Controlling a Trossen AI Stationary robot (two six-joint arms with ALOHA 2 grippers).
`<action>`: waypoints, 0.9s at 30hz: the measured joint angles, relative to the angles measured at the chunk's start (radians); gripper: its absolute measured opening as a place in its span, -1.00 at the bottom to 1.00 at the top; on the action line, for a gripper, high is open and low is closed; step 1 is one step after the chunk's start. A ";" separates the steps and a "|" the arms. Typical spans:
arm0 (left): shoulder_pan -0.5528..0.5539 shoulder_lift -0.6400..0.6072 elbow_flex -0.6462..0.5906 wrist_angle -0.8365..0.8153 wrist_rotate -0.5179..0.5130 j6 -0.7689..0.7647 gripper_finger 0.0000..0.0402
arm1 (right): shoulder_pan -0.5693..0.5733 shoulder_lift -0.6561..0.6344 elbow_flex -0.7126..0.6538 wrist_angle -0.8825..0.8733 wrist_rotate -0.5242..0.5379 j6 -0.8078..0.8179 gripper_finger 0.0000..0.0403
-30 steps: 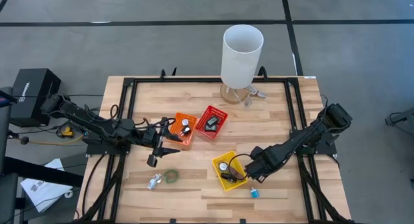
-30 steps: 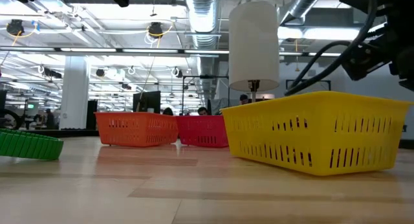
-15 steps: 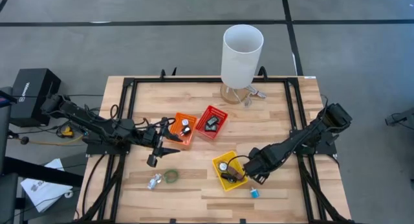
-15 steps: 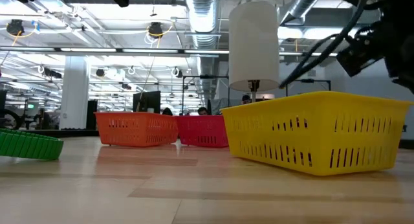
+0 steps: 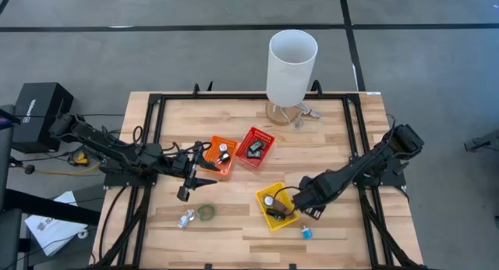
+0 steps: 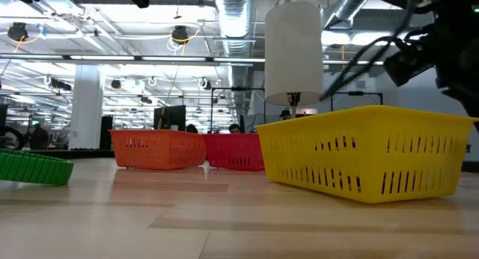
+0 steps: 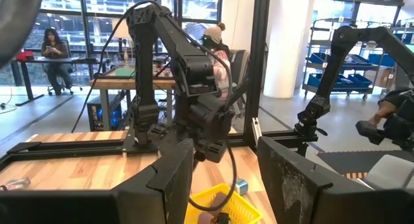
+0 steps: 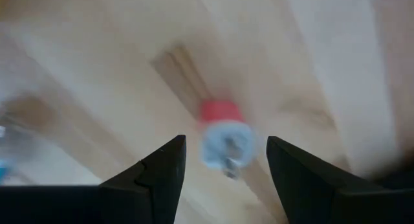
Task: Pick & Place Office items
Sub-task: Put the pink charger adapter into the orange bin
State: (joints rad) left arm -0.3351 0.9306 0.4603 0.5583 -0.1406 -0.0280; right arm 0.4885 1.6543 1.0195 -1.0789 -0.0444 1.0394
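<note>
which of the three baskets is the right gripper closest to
The yellow basket: the right gripper hangs just off its edge, while the orange and red baskets sit farther away.

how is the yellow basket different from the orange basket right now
The yellow basket sits toward the table's front, with the right gripper at its edge; the orange basket lies farther back, touching the red basket, with the left gripper beside it. Yellow lies more skewed on the table. Both are mesh and hold small items.
</note>
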 joint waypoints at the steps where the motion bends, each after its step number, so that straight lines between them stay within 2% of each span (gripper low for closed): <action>1: 0.000 0.000 0.000 0.000 0.000 0.000 -0.17 | 0.000 0.000 0.000 0.020 0.000 0.001 0.03; 19: 0.000 0.000 0.000 0.000 0.000 0.000 -0.17 | 0.000 0.001 -0.043 0.019 -0.011 0.009 0.03; 27: 0.000 0.000 0.000 0.000 0.000 0.000 -0.17 | 0.035 0.001 -0.043 0.019 -0.008 0.099 0.03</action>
State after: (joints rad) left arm -0.3351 0.9306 0.4603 0.5583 -0.1408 -0.0280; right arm 0.5232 1.6550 0.9764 -1.0603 -0.0522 1.1387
